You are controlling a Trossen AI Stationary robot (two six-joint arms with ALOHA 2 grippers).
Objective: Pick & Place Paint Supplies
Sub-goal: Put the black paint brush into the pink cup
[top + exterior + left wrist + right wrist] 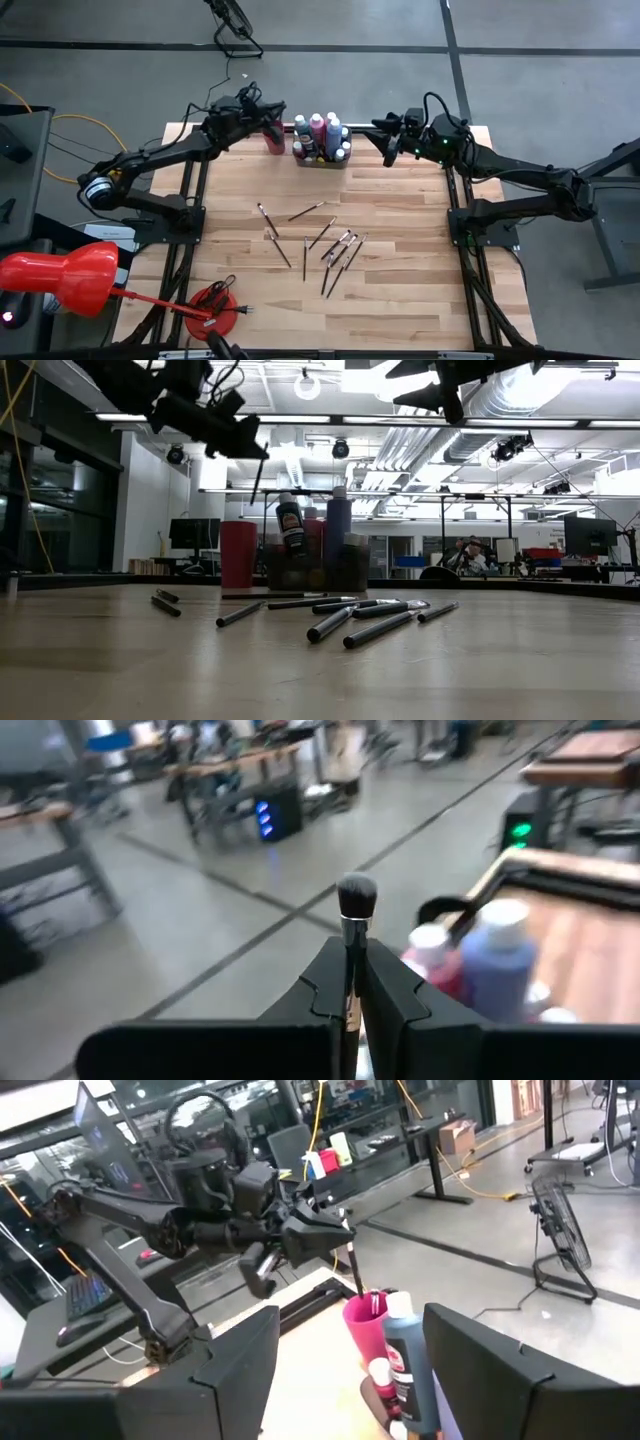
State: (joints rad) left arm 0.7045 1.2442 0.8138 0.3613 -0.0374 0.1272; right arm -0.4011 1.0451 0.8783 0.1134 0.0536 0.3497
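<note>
Two grippers hang above the far end of the table (400, 300): the left gripper (348, 982) is clamped on a brush (355, 910) held over the pink cup (363, 1327), and the right gripper (386, 141) stands partly open and empty just beside the tray (322, 162) of bottles (318, 128). About ten more brushes (340, 248) lie scattered mid-table.

The tray (322, 160) sits at the table's (400, 300) far edge, holding upright paint bottles (318, 127). The cup (273, 138) stands just left of it. Loose paintbrushes (330, 245) lie scattered mid-table, nearer me. One brush (353, 1270) hangs above the cup, in the left gripper (325, 1230).
</note>
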